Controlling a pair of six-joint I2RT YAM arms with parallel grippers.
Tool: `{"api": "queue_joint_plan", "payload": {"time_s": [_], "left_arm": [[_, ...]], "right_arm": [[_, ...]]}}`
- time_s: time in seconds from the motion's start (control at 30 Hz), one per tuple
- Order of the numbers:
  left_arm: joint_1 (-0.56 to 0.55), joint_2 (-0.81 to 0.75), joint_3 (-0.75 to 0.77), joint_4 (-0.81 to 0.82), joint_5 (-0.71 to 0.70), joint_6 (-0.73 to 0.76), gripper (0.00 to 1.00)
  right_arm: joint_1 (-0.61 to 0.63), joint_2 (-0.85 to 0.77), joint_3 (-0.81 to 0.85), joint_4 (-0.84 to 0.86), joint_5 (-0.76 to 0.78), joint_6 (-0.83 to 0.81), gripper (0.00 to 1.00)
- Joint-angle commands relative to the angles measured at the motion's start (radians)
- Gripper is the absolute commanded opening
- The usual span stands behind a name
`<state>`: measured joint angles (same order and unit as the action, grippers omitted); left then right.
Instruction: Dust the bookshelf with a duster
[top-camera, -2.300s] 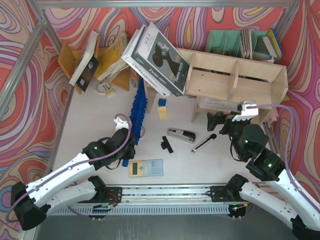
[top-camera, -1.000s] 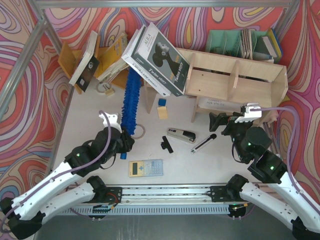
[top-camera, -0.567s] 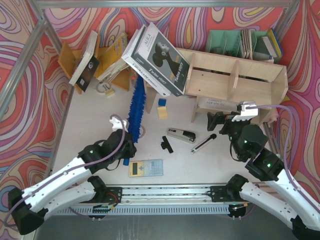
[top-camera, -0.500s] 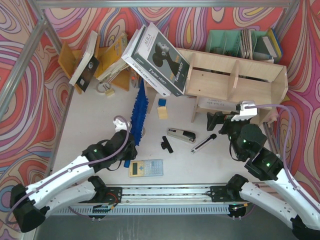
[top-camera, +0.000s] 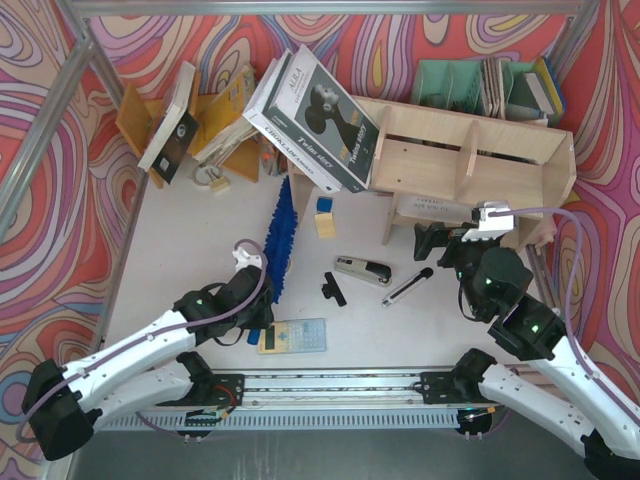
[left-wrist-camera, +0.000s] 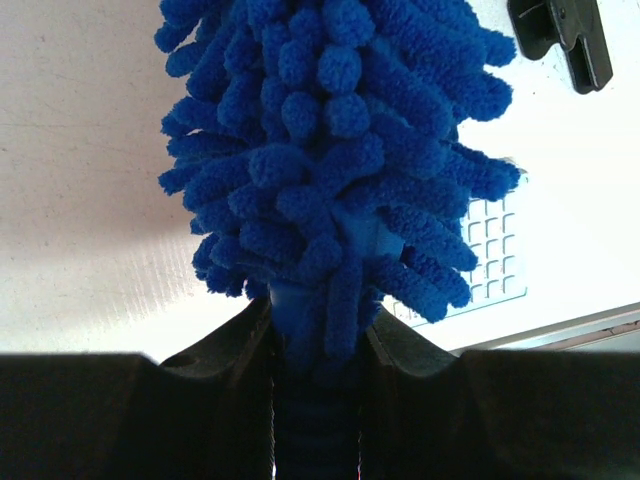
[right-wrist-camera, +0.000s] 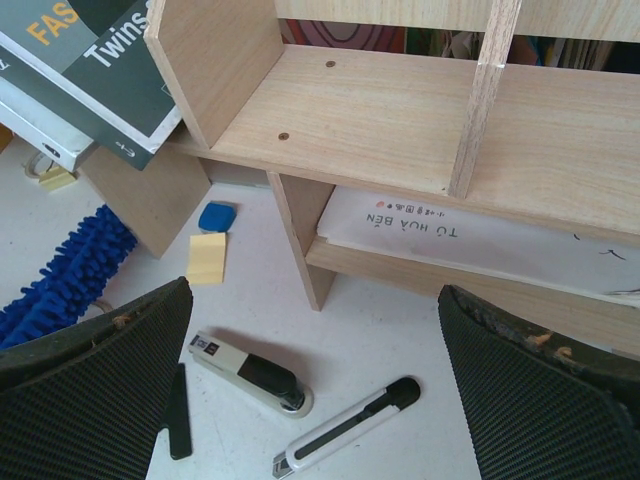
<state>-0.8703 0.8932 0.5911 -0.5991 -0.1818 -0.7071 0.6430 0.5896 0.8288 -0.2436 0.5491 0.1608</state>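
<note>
Clenching fluffy blue duster (left-wrist-camera: 330, 150): left hand (left-wrist-camera: 315, 335) | right hand (right-wrist-camera: 315, 385) spread wide, empty | bookshelf (right-wrist-camera: 400, 110): pale plywood

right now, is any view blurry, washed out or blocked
Top external: even light, sharp, only soft shadow under the long pale plywood bookshelf. Left wrist: the fluffy bright blue microfibre duster fills the frame, white table rather washed out, bottom black. Right wrist: crisp shelf, dark textured fingers loom large in the corners.
</note>
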Motion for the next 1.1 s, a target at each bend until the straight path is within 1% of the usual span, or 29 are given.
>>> {"api": "queue_joint_plan", "payload": {"time_s": [0.0,0.13,0.37,0.47,0.6,0.93,1.07], "left_arm": [[0.001,-0.018,0.035,0.009,-0.044,0.032,0.0],[0.001,-0.041,0.092,-0.013,-0.091,0.043,0.0],[0.001,-0.116,0.193,-0.024,-0.109,0.084,0.0],[0.001,-0.14,0.212,-0.032,-0.131,0.086,0.0],[0.001,-0.148,0.189,-0.022,-0.141,0.079,0.0],[0.0,-0.036,0.053,0.056,-0.022,0.006,0.0],[0.0,-0.017,0.006,0.055,-0.018,-0.004,0.0]], "right_arm": [[0.001,-0.011,-0.005,0.026,0.013,-0.01,0.99],[0.002,-0.017,-0.005,0.022,0.012,-0.006,0.99],[0.001,-0.022,-0.007,0.021,0.01,-0.004,0.99],[0.002,-0.022,-0.006,0.022,0.011,-0.004,0.99],[0.001,-0.025,-0.007,0.021,0.01,-0.004,0.99],[0.002,-0.021,-0.007,0.019,0.014,-0.004,0.99],[0.001,-0.019,-0.007,0.018,0.014,-0.001,0.99]]}}
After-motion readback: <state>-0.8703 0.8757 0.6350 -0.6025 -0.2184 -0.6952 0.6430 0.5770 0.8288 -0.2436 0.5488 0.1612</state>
